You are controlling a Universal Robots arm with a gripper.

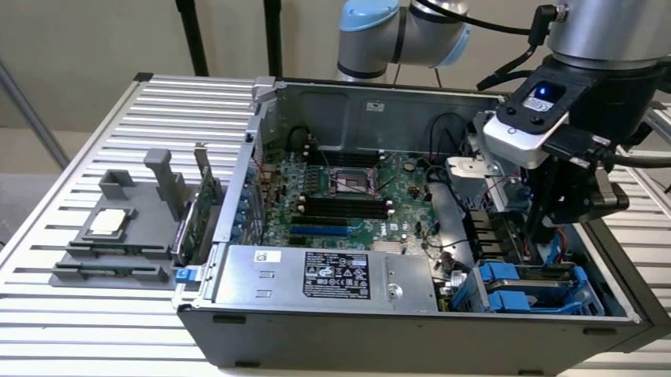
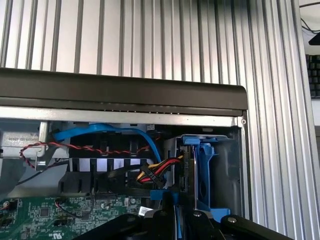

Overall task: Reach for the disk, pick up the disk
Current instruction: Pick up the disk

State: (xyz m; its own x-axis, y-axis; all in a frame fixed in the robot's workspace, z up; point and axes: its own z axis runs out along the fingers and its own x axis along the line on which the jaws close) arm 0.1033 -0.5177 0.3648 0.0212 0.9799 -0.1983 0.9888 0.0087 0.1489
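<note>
One open computer case (image 1: 419,330) sits on one slatted metal table (image 1: 74,330). Inside it lie one green motherboard (image 1: 346,196) and one silver power-supply box (image 1: 314,275) with a black label. Two blue plastic drive carriers (image 1: 524,290) sit side by side in the corner bay at the exterior view's right. One robot arm (image 1: 608,31) reaches into the case. Beside the case, one grey holder (image 1: 121,236) carries one small square silver-topped chip (image 1: 110,222). One blue cable (image 2: 100,132) runs along the case wall

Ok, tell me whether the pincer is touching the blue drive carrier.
Cannot tell. In the exterior view the pincer hangs above the blue drive carrier, its tips hidden among cables.
</note>
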